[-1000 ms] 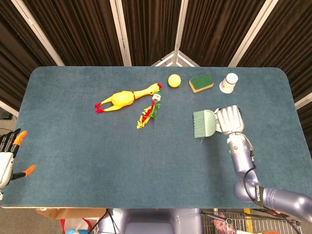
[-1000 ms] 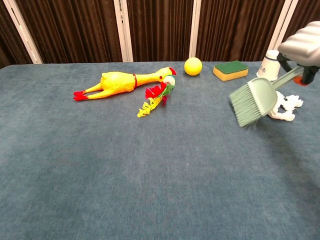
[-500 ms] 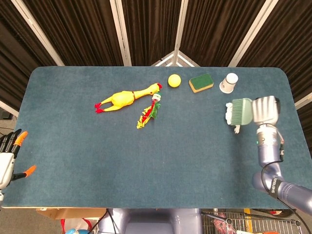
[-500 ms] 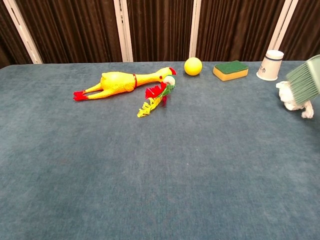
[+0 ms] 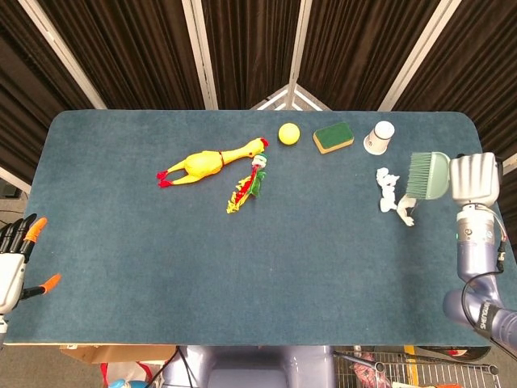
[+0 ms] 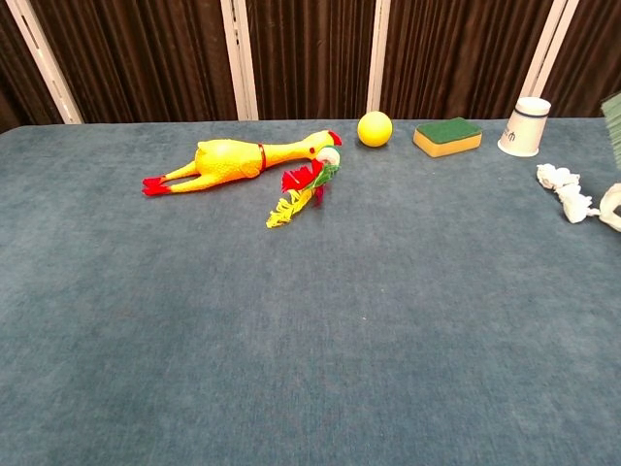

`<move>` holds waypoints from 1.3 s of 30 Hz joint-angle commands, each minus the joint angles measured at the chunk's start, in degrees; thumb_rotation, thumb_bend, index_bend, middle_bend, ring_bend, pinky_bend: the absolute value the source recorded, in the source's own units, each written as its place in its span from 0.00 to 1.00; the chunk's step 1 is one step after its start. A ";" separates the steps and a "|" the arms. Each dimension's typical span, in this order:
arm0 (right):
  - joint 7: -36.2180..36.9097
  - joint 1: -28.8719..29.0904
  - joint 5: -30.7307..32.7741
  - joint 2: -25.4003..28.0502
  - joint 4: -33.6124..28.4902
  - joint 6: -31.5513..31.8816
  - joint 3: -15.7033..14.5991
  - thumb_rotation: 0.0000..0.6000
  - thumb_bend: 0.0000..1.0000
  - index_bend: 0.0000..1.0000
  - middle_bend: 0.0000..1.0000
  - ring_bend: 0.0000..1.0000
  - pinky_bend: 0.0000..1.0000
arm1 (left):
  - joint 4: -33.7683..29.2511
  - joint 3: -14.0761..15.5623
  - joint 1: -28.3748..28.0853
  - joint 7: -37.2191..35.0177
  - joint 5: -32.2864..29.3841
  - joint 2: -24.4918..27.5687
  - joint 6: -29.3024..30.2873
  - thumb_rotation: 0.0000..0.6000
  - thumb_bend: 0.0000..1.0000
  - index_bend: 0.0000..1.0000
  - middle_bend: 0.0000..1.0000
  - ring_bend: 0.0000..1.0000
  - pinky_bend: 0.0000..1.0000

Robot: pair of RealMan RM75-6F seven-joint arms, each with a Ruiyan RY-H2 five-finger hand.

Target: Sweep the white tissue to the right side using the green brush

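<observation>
The white tissue (image 5: 393,195) lies crumpled on the blue table toward its right side; the chest view shows the tissue (image 6: 575,195) at the right border. My right hand (image 5: 474,179) grips the handle of the green brush (image 5: 426,175), whose bristles sit just right of the tissue and slightly above it. Only a sliver of the brush (image 6: 612,117) shows in the chest view. My left hand (image 5: 16,259) hangs off the table's left front corner, fingers spread and holding nothing.
A yellow rubber chicken (image 5: 210,162), a red-green-yellow feather toy (image 5: 248,184), a yellow ball (image 5: 288,133), a green-and-yellow sponge (image 5: 333,137) and a white paper cup (image 5: 379,137) lie along the back half. The table's right edge (image 5: 493,186) runs under my right hand.
My right hand carried the brush rightward across the table, from the middle-right to near the right edge. The tissue was pushed right and stretched out, and now lies uncovered left of the bristles.
</observation>
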 commanded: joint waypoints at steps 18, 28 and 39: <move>16.42 -6.40 -10.40 0.25 -28.36 0.16 -2.80 1.00 0.60 0.82 0.93 0.96 0.83 | 0.11 0.23 0.07 0.14 0.45 -0.22 0.16 1.00 0.01 0.00 0.00 0.00 0.00; 16.10 -6.06 -8.20 -12.94 -23.02 0.21 -3.19 1.00 0.60 0.82 0.93 0.96 0.83 | 0.29 0.25 0.03 -0.28 0.48 -0.14 0.05 1.00 0.01 0.00 0.00 0.00 0.00; 11.36 -6.69 -9.06 -16.87 -17.98 4.14 -4.88 1.00 0.39 0.16 0.49 0.50 0.61 | 0.37 0.30 0.10 -0.79 0.47 0.16 0.02 1.00 0.01 0.00 0.00 0.00 0.00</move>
